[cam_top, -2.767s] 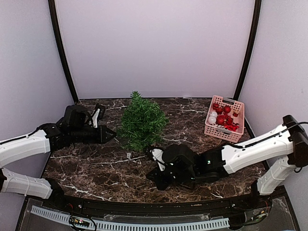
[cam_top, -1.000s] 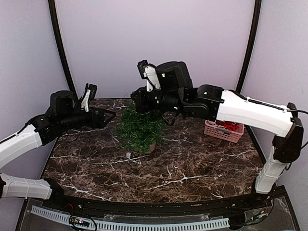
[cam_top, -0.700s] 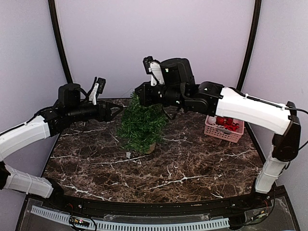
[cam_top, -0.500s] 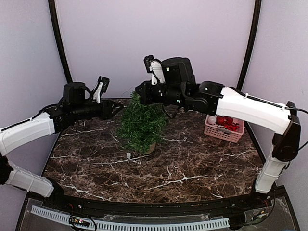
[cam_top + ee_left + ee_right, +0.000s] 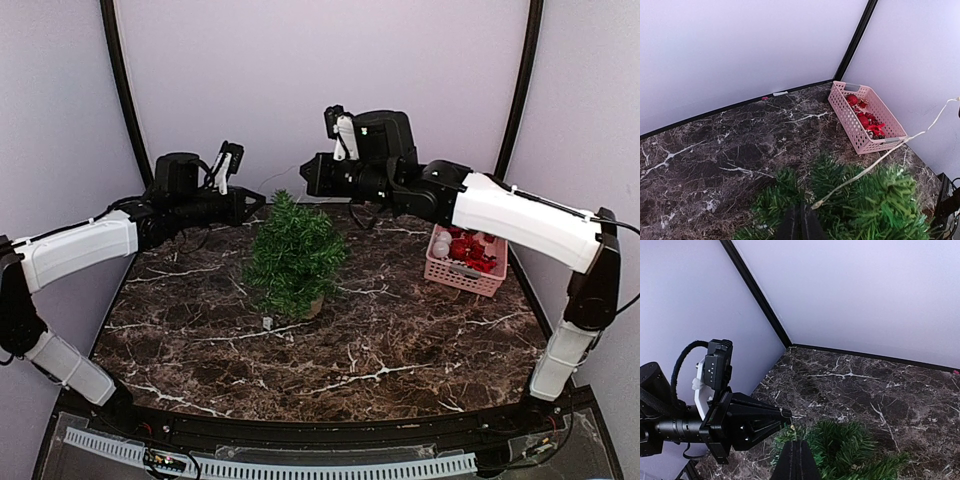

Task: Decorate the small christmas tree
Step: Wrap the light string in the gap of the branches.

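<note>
One small christmas tree [image 5: 295,255], upright on its little tan base on the dark marble table [image 5: 400,350]. It stands roughly mid-table, a shade toward 11 o'clock in the overhead view.

One pink basket [image 5: 455,275] of red and white ornaments, at the tree's 2 o'clock and well apart.

One thin pale cord [image 5: 875,162], running across above the treetop.

Two grippers, both raised above the tree:
- Left gripper [image 5: 258,199], at the tree's 10 o'clock, jaws pressed together and seemingly pinching the cord's end.
- Right gripper [image 5: 308,178], near 12 o'clock, jaws pressed together. Whether they hold the cord I cannot tell.

Handling, by my reckoning:
- The tree is light and bushy on a small foot, so easily tipped.
- Its needles are soft and springy, so a grip on the branches would slip.
- Best hold is low on the trunk, near the base.
- The cord is limp and prone to snagging.
</note>
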Controlling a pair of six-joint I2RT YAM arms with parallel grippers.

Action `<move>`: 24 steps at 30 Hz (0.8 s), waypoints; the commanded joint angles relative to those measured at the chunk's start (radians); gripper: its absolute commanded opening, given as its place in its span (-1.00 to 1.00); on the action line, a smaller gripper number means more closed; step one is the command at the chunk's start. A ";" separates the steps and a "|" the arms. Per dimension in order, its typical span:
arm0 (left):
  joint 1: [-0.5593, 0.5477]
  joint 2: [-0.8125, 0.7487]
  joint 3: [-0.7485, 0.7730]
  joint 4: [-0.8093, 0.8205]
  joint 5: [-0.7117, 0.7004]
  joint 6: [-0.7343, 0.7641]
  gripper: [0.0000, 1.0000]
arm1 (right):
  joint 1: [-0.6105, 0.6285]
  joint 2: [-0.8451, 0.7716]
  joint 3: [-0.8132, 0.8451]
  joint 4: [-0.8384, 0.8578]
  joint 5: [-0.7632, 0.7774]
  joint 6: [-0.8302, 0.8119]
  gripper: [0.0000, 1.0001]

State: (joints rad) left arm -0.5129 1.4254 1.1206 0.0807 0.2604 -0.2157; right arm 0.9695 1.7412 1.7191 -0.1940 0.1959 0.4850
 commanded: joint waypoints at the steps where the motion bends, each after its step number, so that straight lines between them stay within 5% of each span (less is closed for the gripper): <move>1: 0.010 0.071 0.088 -0.001 -0.013 0.016 -0.91 | -0.037 0.007 -0.012 0.059 -0.016 0.061 -1.00; 12: 0.029 0.224 0.193 -0.011 0.044 0.014 -0.85 | -0.102 0.022 -0.059 0.052 -0.023 0.142 -1.00; 24: 0.030 0.108 0.127 -0.043 0.022 0.069 0.20 | -0.175 -0.024 -0.172 0.019 -0.023 0.199 -1.00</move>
State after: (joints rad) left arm -0.4870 1.6447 1.2793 0.0540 0.2787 -0.1787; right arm 0.8131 1.7580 1.5829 -0.1879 0.1761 0.6617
